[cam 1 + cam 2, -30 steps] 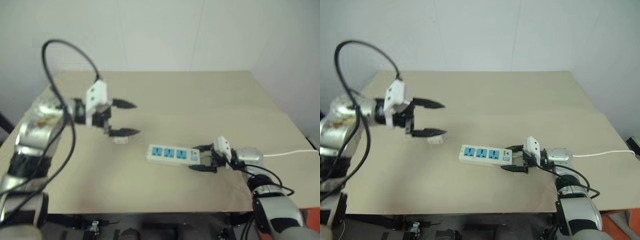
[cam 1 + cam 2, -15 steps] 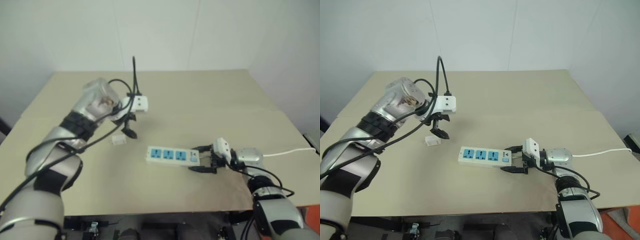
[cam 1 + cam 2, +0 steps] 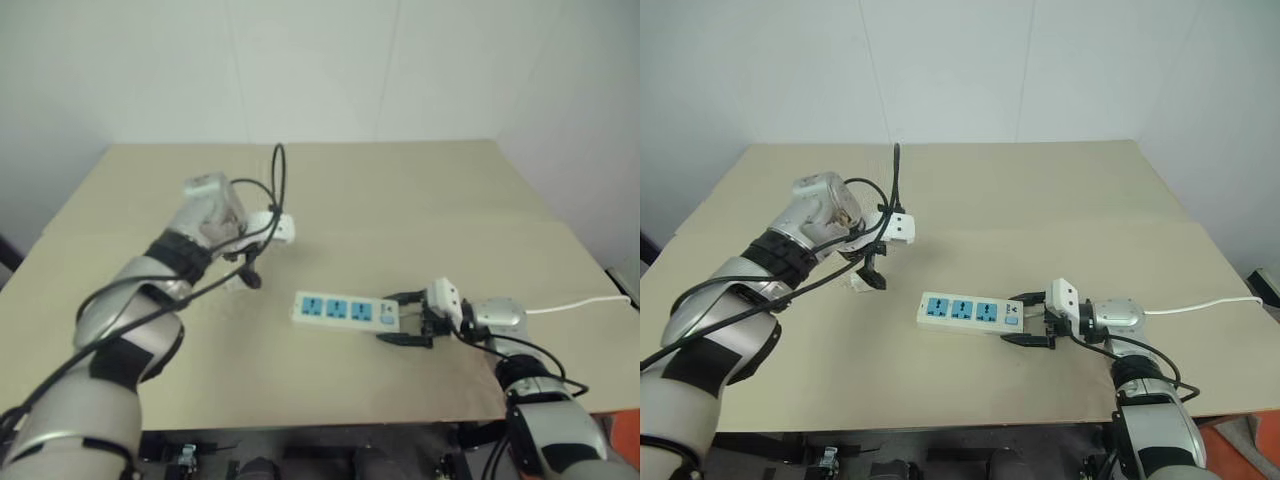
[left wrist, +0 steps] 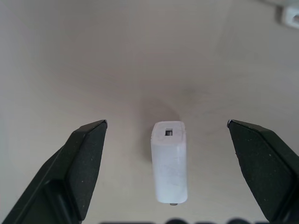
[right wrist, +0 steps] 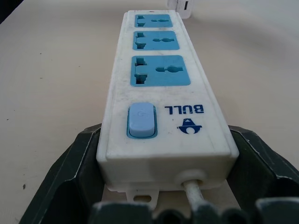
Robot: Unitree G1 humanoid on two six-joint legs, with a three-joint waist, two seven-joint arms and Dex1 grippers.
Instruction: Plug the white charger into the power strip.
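The left gripper [image 3: 872, 277] is largely hiding the white charger [image 4: 168, 161] from the head camera; the charger's prongs are probably facing away.

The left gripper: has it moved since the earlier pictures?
Yes. The left gripper has come down toward the table and now points at the white charger, fingers open on either side of it.

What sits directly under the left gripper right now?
The white charger lies on the beige table, centred between the left gripper's open fingers with clear space on both sides. The face resting on the table is covered, so its prongs cannot be seen.
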